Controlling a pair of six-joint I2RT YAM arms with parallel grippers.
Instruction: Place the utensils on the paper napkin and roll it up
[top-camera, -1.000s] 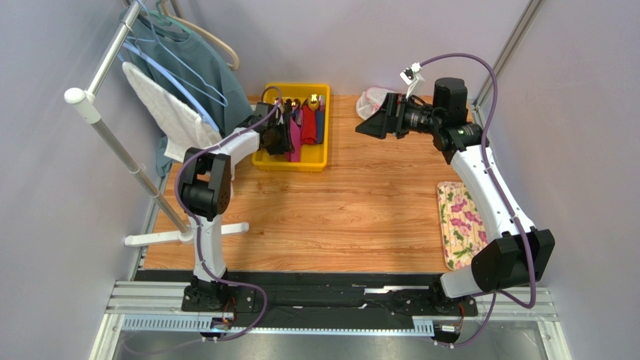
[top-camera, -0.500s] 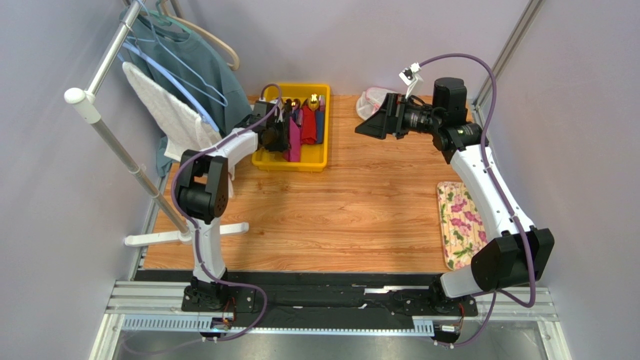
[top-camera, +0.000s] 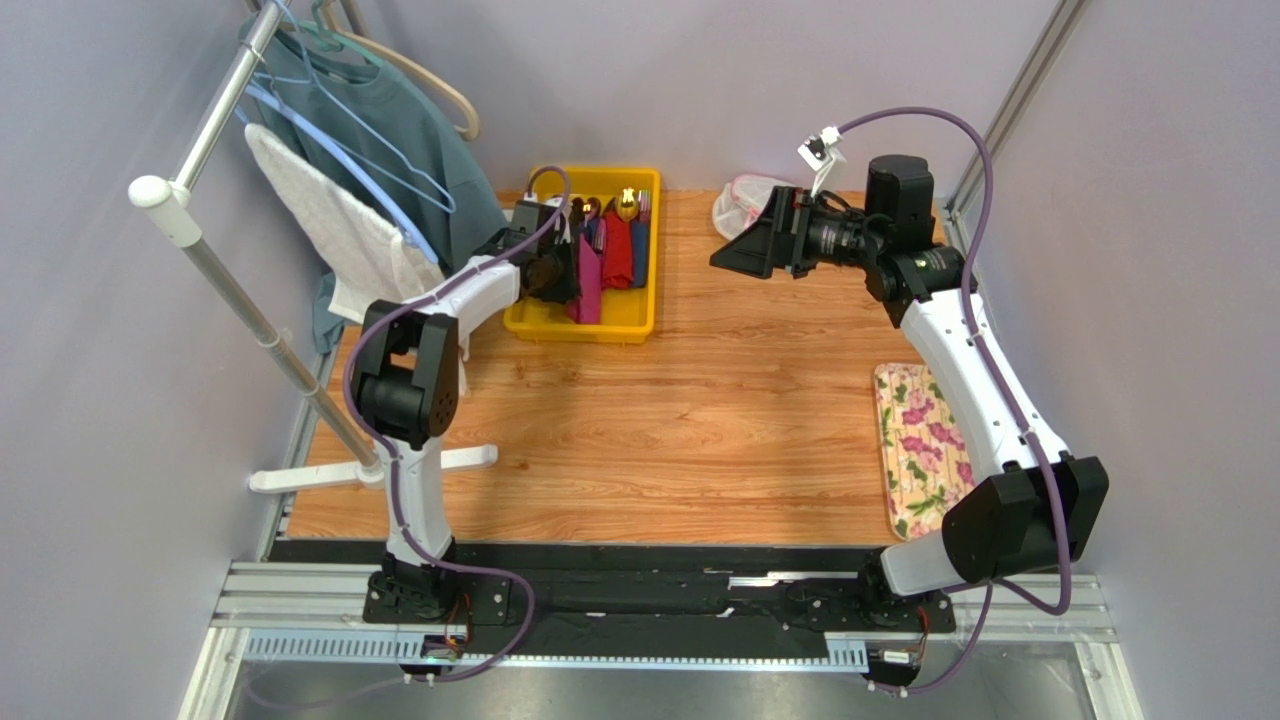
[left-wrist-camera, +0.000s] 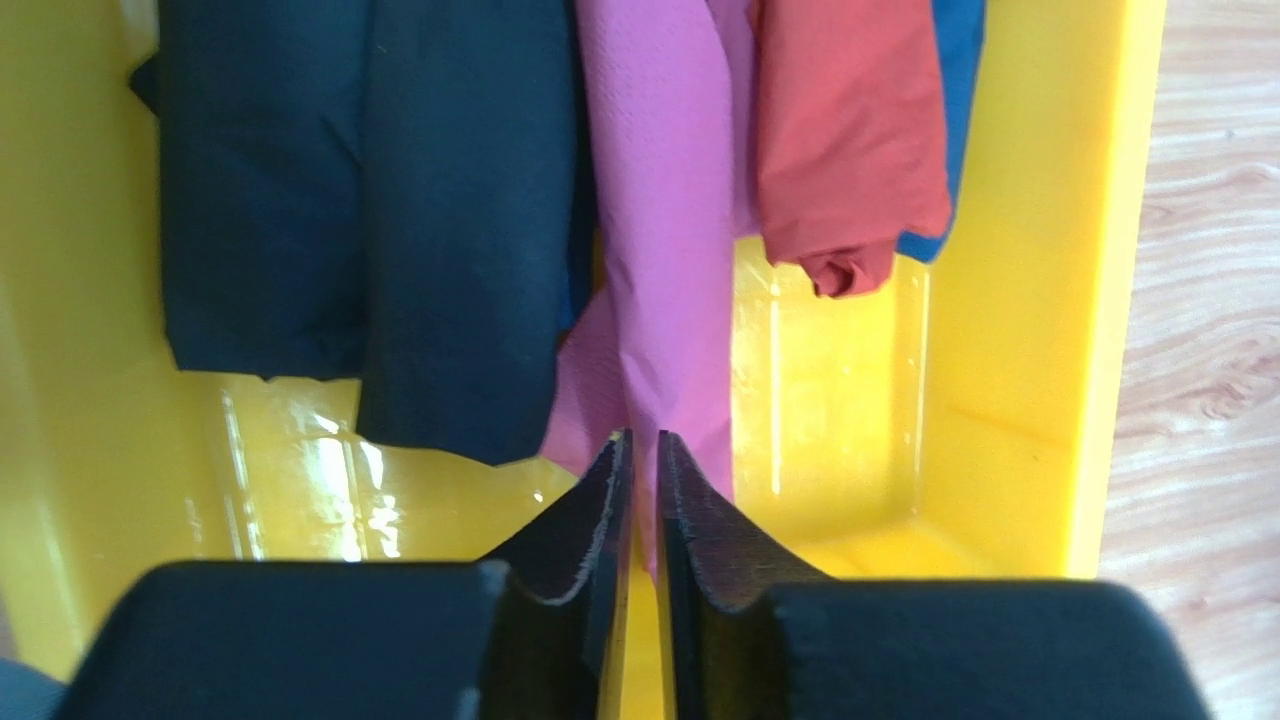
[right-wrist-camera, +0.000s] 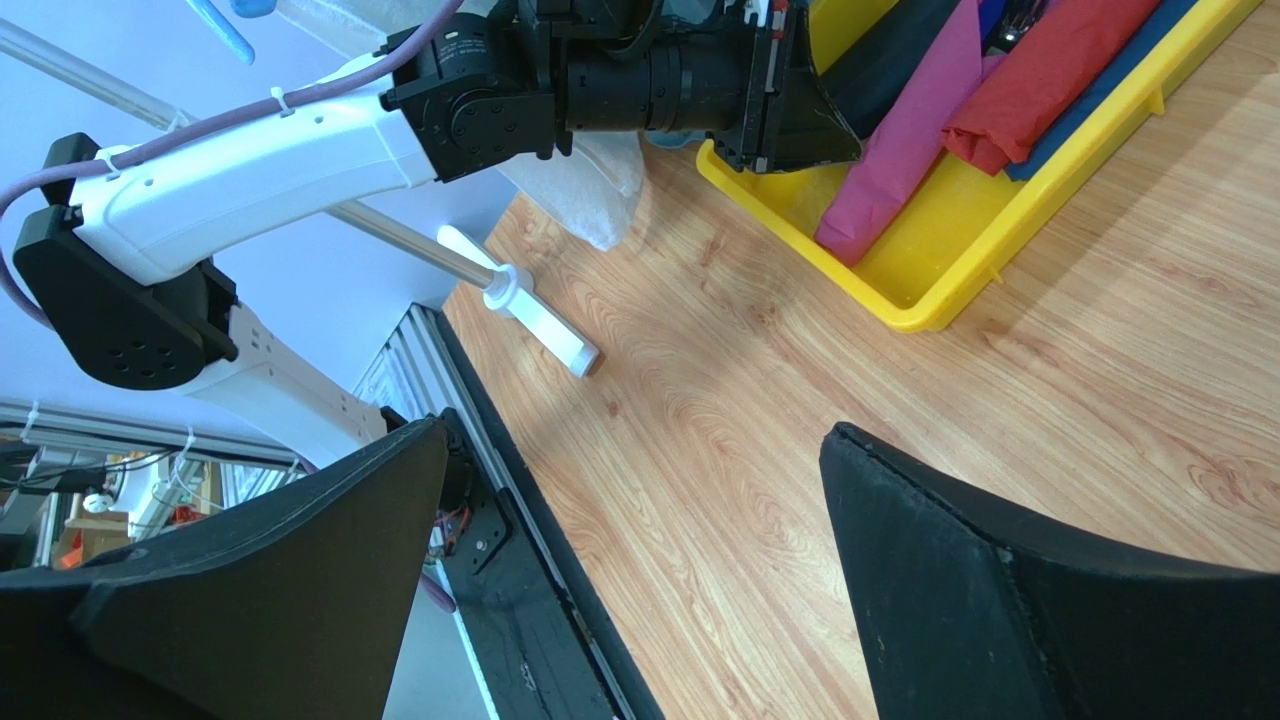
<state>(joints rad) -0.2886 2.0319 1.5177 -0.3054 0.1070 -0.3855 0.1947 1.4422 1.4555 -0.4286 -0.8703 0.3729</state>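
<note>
The magenta-pink paper napkin (left-wrist-camera: 669, 270) lies folded lengthwise in the yellow bin (left-wrist-camera: 1112, 300), between dark navy sleeves (left-wrist-camera: 376, 225) and a red sleeve (left-wrist-camera: 849, 135). My left gripper (left-wrist-camera: 642, 443) is down in the bin and shut empty above the napkin's near end. In the top view the left gripper (top-camera: 559, 273) sits over the bin's left half (top-camera: 639, 318). My right gripper (top-camera: 721, 255) is open and empty, held high over the back of the table and facing left; its wrist view (right-wrist-camera: 634, 432) looks at bare wood. The slim dark utensils are not distinguishable.
Gold- and silver-headed cutlery in sleeves (top-camera: 624, 225) lies in the bin. A floral cloth (top-camera: 920, 447) lies at the right edge. A white mesh pouch (top-camera: 742, 203) sits at the back. A clothes rack (top-camera: 226, 225) with a shirt and towel stands left, its foot (top-camera: 376, 473) on the table.
My left arm has barely moved, its gripper closing in the bin above the napkin. The right arm has not moved.
</note>
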